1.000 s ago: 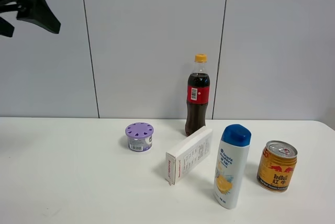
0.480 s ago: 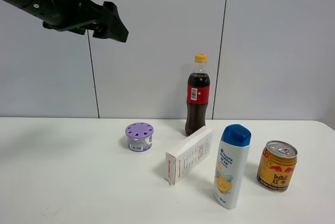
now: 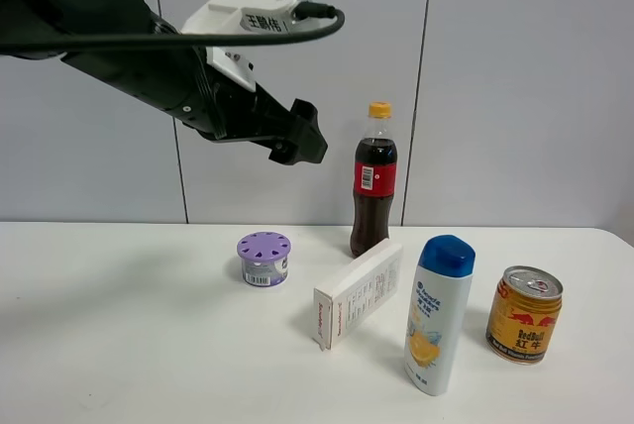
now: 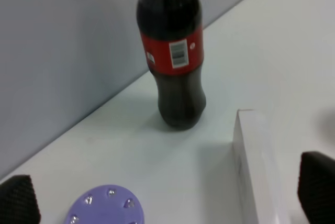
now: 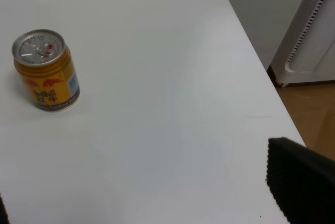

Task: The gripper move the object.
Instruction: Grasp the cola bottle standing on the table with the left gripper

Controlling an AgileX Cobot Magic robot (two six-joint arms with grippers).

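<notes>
The cola bottle, dark with a red label and a yellow-orange cap, stands upright at the back of the white table. My left gripper, black with a white mount on top, hangs in the air left of the bottle at about cap height, apart from it. In the left wrist view the bottle stands ahead of the left gripper, whose fingertips sit wide apart and empty. The right gripper is out of the exterior view; its wrist view shows one black finger over bare table.
A purple-lidded round container, a white carton, a white-and-blue shampoo bottle and a gold can stand in front of the cola bottle. The table's right edge borders floor and a white cabinet.
The left arm has swung in from the upper left, moving right and down to just left of the cola bottle. The objects on the table have not moved.
</notes>
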